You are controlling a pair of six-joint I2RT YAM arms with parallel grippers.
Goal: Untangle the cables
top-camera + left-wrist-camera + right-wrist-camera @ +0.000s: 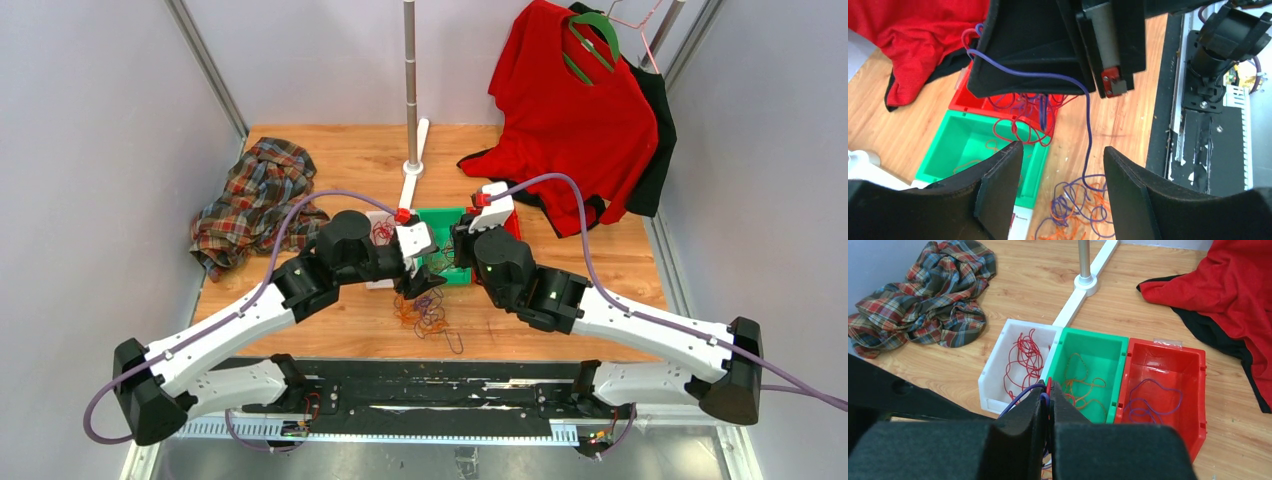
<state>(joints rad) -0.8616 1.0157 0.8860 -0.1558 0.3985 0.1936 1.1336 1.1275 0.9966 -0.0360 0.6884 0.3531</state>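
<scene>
A tangle of purple and orange cables (pixel 428 312) lies on the wooden table in front of three bins; it also shows in the left wrist view (pixel 1083 212). My right gripper (pixel 1049 390) is shut on a purple cable and a red cable, held above the bins. In the left wrist view the purple cable (pixel 1088 125) hangs from the right gripper (pixel 1048 85) down to the tangle, and red loops (pixel 1020 127) dangle over the bins. My left gripper (pixel 1062 148) is open and empty, high above the tangle, with the hanging purple cable between its fingers.
A white bin (pixel 993 372) holds red cables, a green bin (pixel 1120 347) orange ones, a red bin (pixel 1198 370) purple ones. A plaid shirt (pixel 255 195) lies at the left. A red garment (pixel 570 110) hangs at the back right. A metal pole (pixel 411 80) stands behind the bins.
</scene>
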